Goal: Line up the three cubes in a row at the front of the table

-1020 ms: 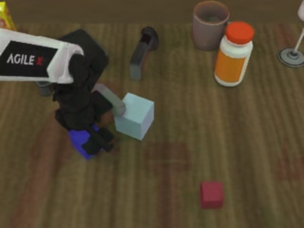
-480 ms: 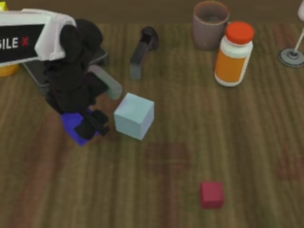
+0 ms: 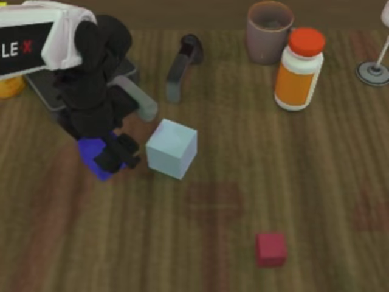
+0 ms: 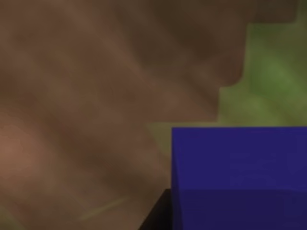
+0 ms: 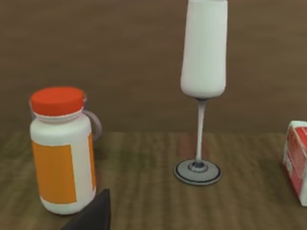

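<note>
My left gripper (image 3: pixel 114 155) is shut on the deep blue cube (image 3: pixel 91 157) at the table's left. That cube fills the corner of the left wrist view (image 4: pixel 240 177), with a dark finger (image 4: pixel 158 218) against its side. The pale blue-white cube (image 3: pixel 172 148) stands just right of the gripper, apart from it. The small dark red cube (image 3: pixel 270 249) lies alone near the front, right of centre. My right gripper (image 5: pixel 98 211) is outside the top view and shows only as a dark tip at the edge of its own wrist view.
A dark grey tray (image 3: pixel 42 91) lies under the left arm. At the back stand a dark curved handle (image 3: pixel 182 67), a brown cup (image 3: pixel 269 30), an orange-labelled bottle (image 3: pixel 299 67), a white stemmed glass (image 5: pixel 201 96) and a red-white carton (image 5: pixel 297 163).
The left gripper has carried the blue cube left and toward the back, away from the pale cube. The pale and red cubes have not moved.
</note>
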`<action>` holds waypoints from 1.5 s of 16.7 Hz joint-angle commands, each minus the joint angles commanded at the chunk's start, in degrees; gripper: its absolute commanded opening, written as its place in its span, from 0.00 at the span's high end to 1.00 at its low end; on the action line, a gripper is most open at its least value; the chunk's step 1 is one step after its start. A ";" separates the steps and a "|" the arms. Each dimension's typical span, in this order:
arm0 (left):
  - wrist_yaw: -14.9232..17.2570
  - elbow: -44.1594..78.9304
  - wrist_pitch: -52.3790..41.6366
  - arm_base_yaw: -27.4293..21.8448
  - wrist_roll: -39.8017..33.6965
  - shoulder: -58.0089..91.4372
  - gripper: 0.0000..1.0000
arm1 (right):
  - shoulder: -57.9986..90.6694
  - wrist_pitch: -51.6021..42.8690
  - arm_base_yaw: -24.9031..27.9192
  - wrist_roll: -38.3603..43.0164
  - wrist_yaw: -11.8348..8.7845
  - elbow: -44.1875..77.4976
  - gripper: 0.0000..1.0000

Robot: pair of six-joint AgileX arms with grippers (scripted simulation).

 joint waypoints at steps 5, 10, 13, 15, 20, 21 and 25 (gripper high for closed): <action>0.05 1.72 -1.92 -11.81 3.24 0.35 1.00 | 0.00 0.00 0.00 0.00 0.00 0.00 0.00; 0.05 3.61 -3.89 -28.04 6.90 -0.18 1.00 | 0.00 0.00 0.00 0.00 0.00 0.00 0.00; 0.07 4.05 -4.50 -32.90 8.24 -0.61 1.00 | 0.00 0.00 0.00 0.00 0.00 0.00 0.00; 0.07 4.08 -4.55 -33.31 8.37 -0.66 1.00 | 0.00 0.00 0.00 0.00 0.00 0.00 0.00; 0.12 2.43 -2.11 -33.26 8.52 0.50 1.00 | 0.00 0.00 0.00 0.00 0.00 0.00 0.00; 0.14 1.37 -0.37 -33.32 8.57 1.16 1.00 | 0.00 0.00 0.00 0.00 0.00 0.00 0.00; 0.08 -3.11 7.77 -33.21 8.42 4.10 1.00 | 0.00 0.00 0.00 0.00 0.00 0.00 0.00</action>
